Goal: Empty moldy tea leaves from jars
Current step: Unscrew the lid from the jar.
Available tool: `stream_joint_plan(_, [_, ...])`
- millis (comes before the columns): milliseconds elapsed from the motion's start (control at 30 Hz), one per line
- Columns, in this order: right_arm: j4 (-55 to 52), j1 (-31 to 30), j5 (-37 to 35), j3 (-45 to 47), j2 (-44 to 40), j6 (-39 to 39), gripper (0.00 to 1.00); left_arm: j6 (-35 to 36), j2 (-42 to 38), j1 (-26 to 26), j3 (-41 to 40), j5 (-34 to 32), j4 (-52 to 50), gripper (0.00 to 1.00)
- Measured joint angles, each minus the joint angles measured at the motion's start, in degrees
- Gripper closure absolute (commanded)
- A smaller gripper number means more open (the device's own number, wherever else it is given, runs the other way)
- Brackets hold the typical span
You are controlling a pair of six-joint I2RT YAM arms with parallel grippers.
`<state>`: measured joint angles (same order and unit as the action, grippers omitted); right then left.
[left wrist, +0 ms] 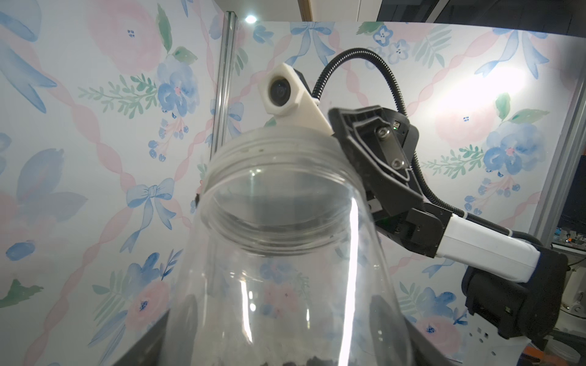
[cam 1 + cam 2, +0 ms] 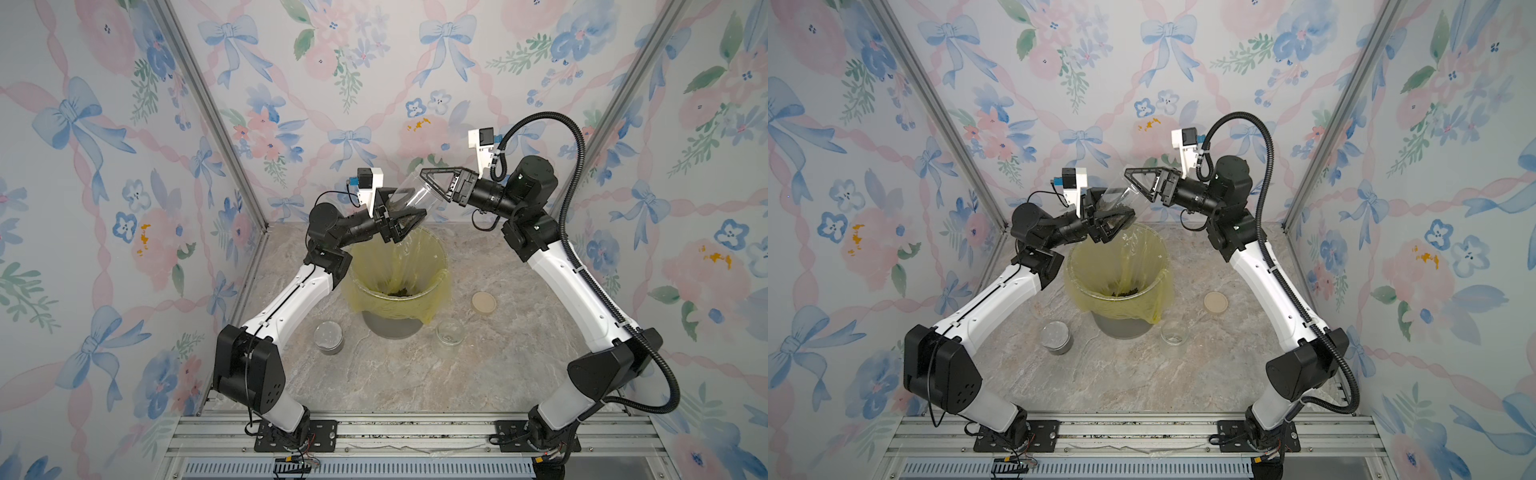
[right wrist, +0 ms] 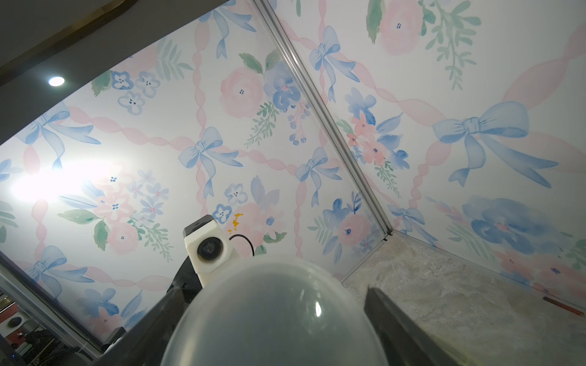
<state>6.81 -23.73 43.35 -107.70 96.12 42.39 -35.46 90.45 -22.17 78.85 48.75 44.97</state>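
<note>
A clear jar (image 2: 415, 194) (image 2: 1116, 196) hangs tilted above the yellow-lined bin (image 2: 395, 329), held between both grippers. My left gripper (image 2: 404, 209) (image 1: 291, 348) is shut on its body, where dark moldy tea leaves (image 1: 312, 361) lie at the base. My right gripper (image 2: 428, 185) (image 3: 272, 317) is shut on the frosted lid (image 3: 269, 320) at the jar's threaded neck (image 1: 272, 152). More tea leaves (image 2: 399, 293) lie inside the bin's bag. On the table stand a lidded jar (image 2: 328, 337) with dark contents and an open, seemingly empty jar (image 2: 450, 331).
A flat tan disc lid (image 2: 483, 303) lies on the marble table to the right of the bin. The yellow bag (image 2: 438, 291) drapes over the bin's rim. Flowered walls close in on three sides, and a metal rail (image 2: 415, 432) runs along the front.
</note>
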Motion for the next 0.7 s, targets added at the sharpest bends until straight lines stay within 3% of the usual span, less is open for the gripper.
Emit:
stream_joint_plan(333, [3.7, 1.6, 4.3, -4.2, 5.3, 3.5, 0.28, -8.2, 2.8, 1.1, 1.5, 0.8, 2.4, 0.68])
stream_joint_plan(700, [4.6, 6.0, 4.2, -8.1, 5.8, 4.4, 0.28, -8.2, 2.8, 3.5, 1.6, -1.4, 5.9, 0.68])
